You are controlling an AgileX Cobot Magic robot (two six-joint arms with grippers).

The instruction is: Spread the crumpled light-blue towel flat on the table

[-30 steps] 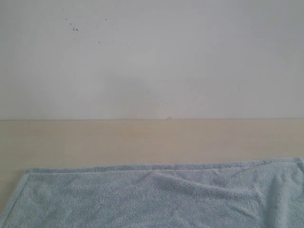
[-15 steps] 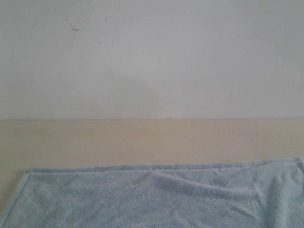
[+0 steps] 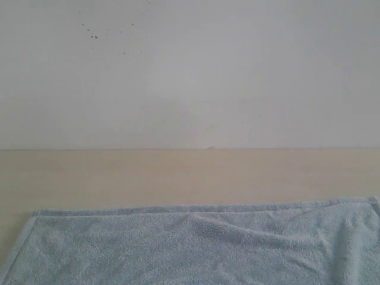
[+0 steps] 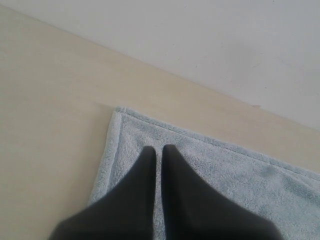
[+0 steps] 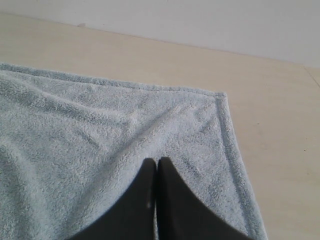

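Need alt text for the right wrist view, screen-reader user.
The right gripper, jaws shut, points at a light-blue towel lying mostly flat with soft wrinkles, near its hemmed corner. The towel lies on a pale beige table, with a white wall behind.

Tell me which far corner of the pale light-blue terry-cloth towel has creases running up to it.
The far right corner: raised folds run toward it, while the far left corner lies smooth and flat.
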